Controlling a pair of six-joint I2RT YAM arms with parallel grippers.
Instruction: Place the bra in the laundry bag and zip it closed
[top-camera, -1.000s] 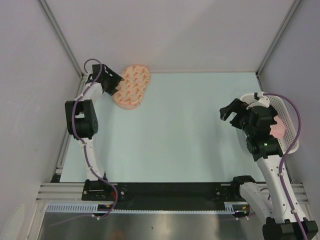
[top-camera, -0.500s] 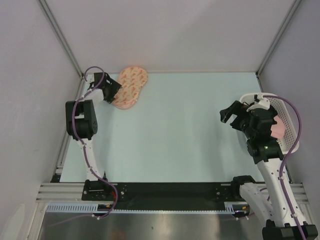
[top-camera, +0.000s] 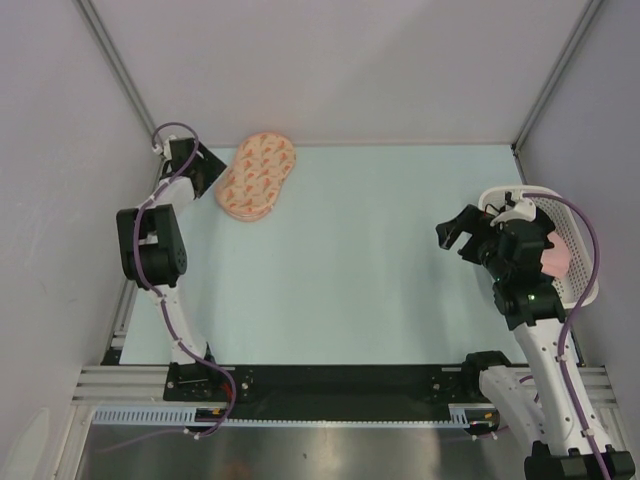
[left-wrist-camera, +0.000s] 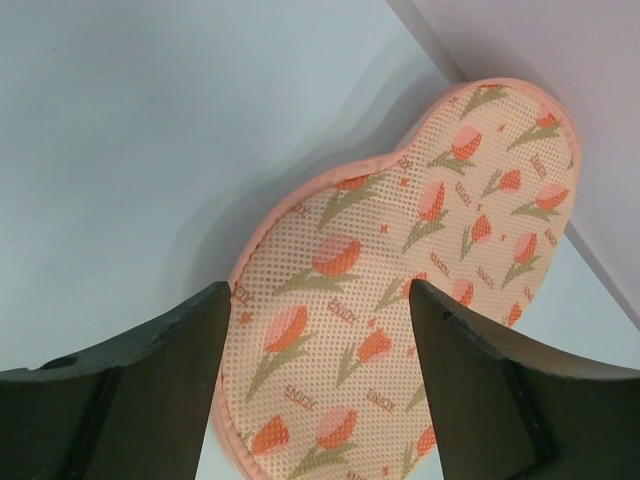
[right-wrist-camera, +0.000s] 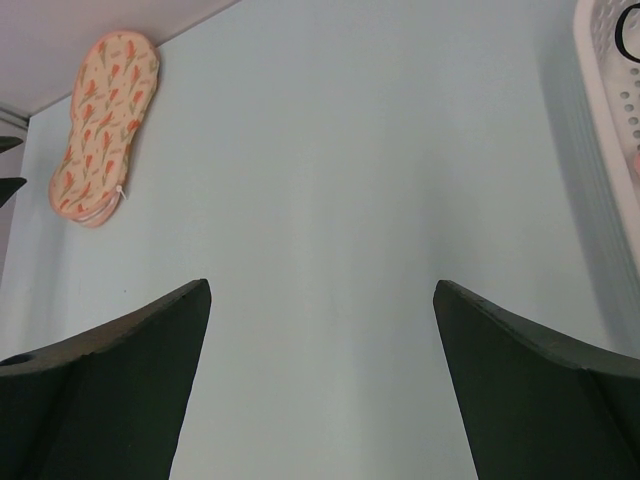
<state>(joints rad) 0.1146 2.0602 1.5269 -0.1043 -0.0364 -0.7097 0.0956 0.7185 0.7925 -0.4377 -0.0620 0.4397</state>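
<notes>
Laundry bag (top-camera: 256, 177): a flat, peanut-shaped pouch of peach mesh fabric. It is printed with orange flowers on green stems and edged with a pink band.
Bag up close (left-wrist-camera: 400, 290): the weave shows as fine dots, with small printed words between the flowers. The near lobe is cut off by the bottom of the left wrist view.
Bag's place: it lies on the pale blue-green table (top-camera: 380, 250) near the far left corner, its far lobe close to the back wall.
Bag's long axis: it runs from near-left to far-right in the top view, more along the near-far line than across it.
Bag's rim: it looks shut all round and the inside is hidden. A small pale tab hangs at the near end in the right wrist view (right-wrist-camera: 100, 125), too small to name.
Left gripper (top-camera: 205, 168): it is just beside the bag's left edge. Its dark, smooth fingers (left-wrist-camera: 130, 390) are spread wide and grip nothing, and contact with the bag cannot be told.
Right gripper (top-camera: 462, 232): it is well apart from the bag, over bare table. Its fingers (right-wrist-camera: 540, 390) are spread wide and hold nothing.
Basket (top-camera: 500, 195): white plastic with a rounded rim and a wall pierced with holes (right-wrist-camera: 600, 120). It sits at the right edge, partly hidden by the right arm.
Pink cloth (top-camera: 553, 260): it lies in the basket, mostly covered by the arm.
</notes>
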